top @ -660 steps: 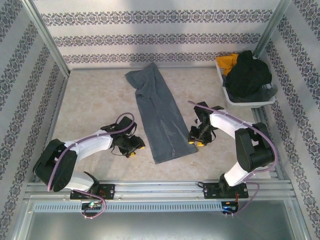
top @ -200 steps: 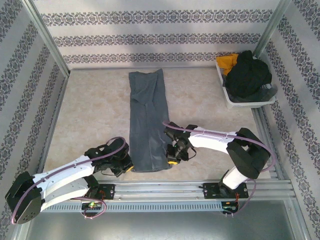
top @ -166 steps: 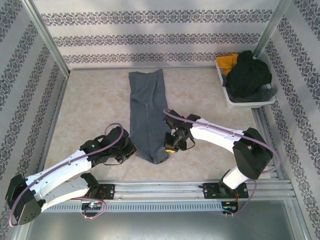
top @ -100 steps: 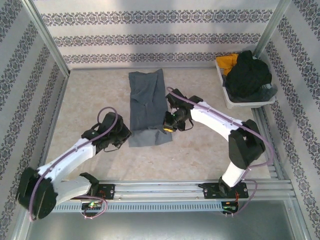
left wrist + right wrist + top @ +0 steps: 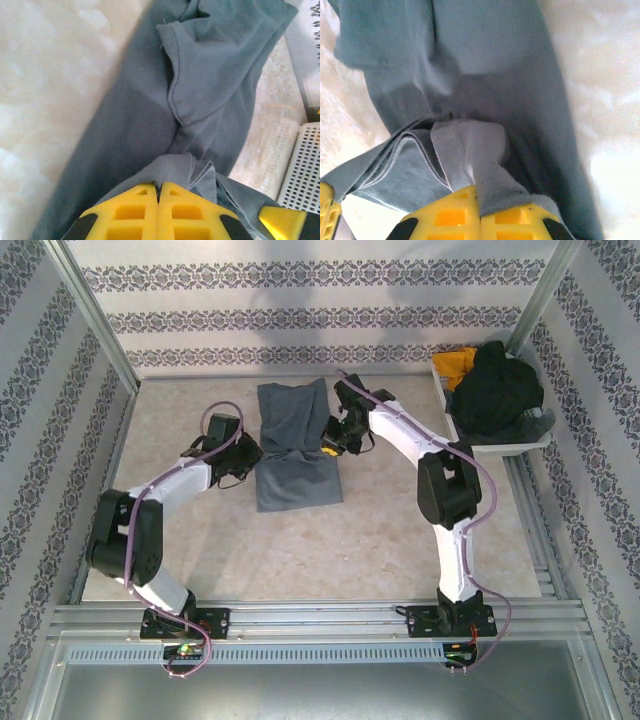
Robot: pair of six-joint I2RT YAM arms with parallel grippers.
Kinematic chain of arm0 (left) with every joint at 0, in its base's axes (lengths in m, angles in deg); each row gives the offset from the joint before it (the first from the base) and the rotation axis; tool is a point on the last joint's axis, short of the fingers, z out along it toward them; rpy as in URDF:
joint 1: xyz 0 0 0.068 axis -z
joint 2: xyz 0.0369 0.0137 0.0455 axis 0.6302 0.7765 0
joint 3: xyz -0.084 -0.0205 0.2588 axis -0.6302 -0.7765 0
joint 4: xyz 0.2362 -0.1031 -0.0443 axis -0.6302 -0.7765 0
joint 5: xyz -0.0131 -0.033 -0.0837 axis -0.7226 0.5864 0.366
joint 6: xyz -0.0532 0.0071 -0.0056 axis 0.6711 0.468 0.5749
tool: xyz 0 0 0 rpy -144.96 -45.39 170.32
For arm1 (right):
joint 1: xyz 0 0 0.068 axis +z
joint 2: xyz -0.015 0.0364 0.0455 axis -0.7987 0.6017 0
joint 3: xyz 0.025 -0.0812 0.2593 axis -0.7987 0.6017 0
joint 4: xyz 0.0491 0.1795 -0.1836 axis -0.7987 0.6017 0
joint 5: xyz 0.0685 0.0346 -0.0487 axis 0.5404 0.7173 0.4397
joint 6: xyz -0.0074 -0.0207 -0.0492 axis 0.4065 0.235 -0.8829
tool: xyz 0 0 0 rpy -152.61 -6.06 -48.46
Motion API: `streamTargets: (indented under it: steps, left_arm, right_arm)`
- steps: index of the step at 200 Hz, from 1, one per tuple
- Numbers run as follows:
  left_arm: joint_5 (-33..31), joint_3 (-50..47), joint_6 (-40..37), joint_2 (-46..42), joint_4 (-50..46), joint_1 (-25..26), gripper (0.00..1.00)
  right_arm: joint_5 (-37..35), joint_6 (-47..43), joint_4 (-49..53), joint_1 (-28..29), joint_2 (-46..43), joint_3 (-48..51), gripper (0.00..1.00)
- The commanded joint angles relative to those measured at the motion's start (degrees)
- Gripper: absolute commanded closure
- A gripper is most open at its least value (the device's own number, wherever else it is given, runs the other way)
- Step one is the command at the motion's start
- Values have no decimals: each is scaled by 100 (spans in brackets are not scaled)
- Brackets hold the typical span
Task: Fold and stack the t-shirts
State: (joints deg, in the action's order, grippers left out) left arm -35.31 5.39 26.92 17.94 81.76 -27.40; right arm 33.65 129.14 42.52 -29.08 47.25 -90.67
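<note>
Gripping the folded-over end of the blue-grey t-shirt [image 5: 296, 478], left jaws and right jaws alike; apparently at opposite corners

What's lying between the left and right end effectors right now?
The blue-grey shirt: in the top view it spans the gap from the left end effector to the right end effector, each shut on an edge of it.

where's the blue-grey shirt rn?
Top view: the blue-grey shirt lies centre-table toward the back wall, partly folded, between the left gripper and right gripper, both shut on it.
</note>
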Motion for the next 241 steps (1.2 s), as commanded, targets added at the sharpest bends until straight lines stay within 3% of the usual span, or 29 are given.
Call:
streamTargets:
  steps: [1, 12, 29, 62, 96, 157, 185, 205, 229, 241]
  left_arm:
    - [192, 266, -305, 376, 214, -176, 80]
    - [179, 306, -408, 429, 127, -217, 54]
    - [106, 160, -556, 186, -28, -213, 42]
    - [65, -830, -233, -964, -632, -142, 45]
    - [420, -2234, 1071, -1711, -4, 176, 46]
    - [510, -2352, 1983, -705, 1130, 683, 46]
    - [537, -2043, 1899, -199, 1429, 687, 55]
    - [522, -1757, 1857, 75, 1613, 683, 69]
    - [278, -1554, 1682, -35, 1393, 679, 99]
    - [167, -1539, 1503, -262, 1059, 675, 100]
  right_arm:
    - [376, -42, 183, -134, 451, -421, 80]
    - [338, -121, 254, -170, 485, -493, 65]
    - [74, -304, 232, -223, 180, -272, 51]
    - [-354, -452, -78, -252, -1014, 1169, 44]
    - [-117, -90, -883, -61, -1980, 3135, 44]
    - [124, 430, -1577, 375, -1518, 3800, 44]
    - [185, 431, -1715, 359, -1149, 3450, 52]
    - [158, 478, -1698, 352, -909, 3171, 70]
    - [-40, 505, -1691, 351, -1023, 3135, 99]
    - [-159, 483, -1645, 350, -1220, 3227, 100]
